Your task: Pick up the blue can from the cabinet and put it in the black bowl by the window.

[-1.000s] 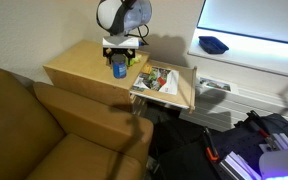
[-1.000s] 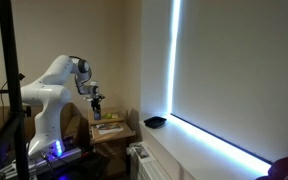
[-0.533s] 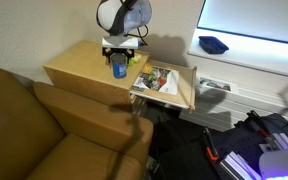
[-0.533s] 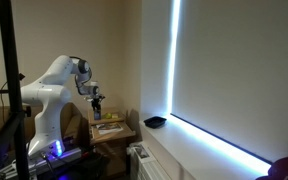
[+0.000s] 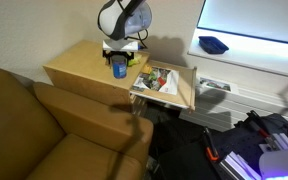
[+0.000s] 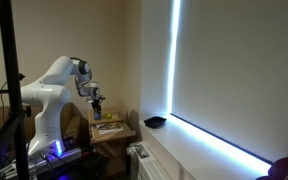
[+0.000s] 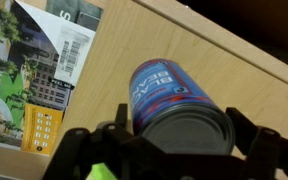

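The blue can stands upright on the light-tan cabinet, near its right edge. In the wrist view the can fills the middle, seen from above with its grey lid. My gripper is lowered over it. Its two fingers are open and straddle the can, with small gaps on both sides. The black bowl sits on the pale sill under the bright window. It also shows in an exterior view, well away from the gripper.
A brown sofa fills the lower left. A flap or tray of magazines juts from the cabinet's right side and shows in the wrist view. A radiator sits below the sill. Cables and gear lie on the floor at lower right.
The arm's wrist has shifted slightly above the can. The can has not moved.
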